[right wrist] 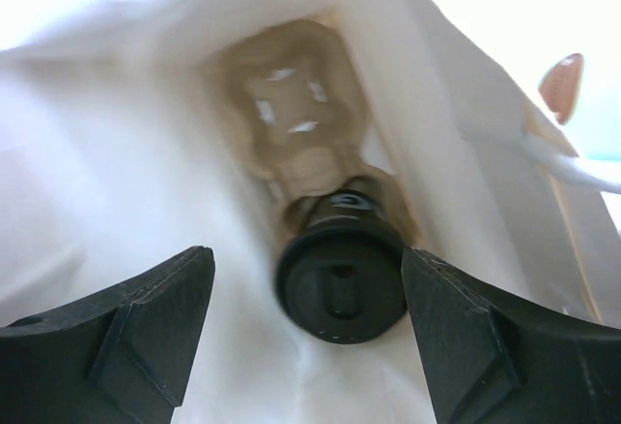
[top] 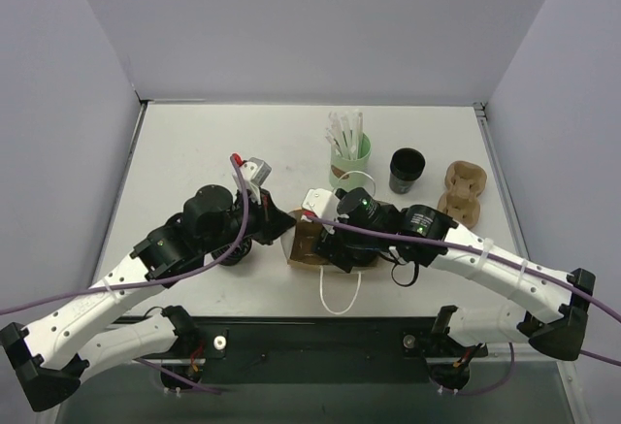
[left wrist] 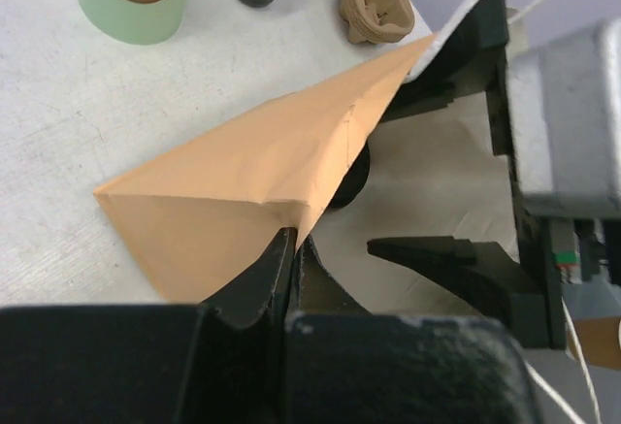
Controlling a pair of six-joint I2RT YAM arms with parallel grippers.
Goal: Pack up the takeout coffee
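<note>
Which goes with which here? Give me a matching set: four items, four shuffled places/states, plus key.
1. takeout coffee
2. left gripper
3. right gripper
4. green cup

A. open, fingers flanking a black lid
B. on the table, holding white straws
C. inside the paper bag, in a pulp carrier
D. shut on the paper bag's edge

Pairs: 1-C, 2-D, 3-A, 4-B
</note>
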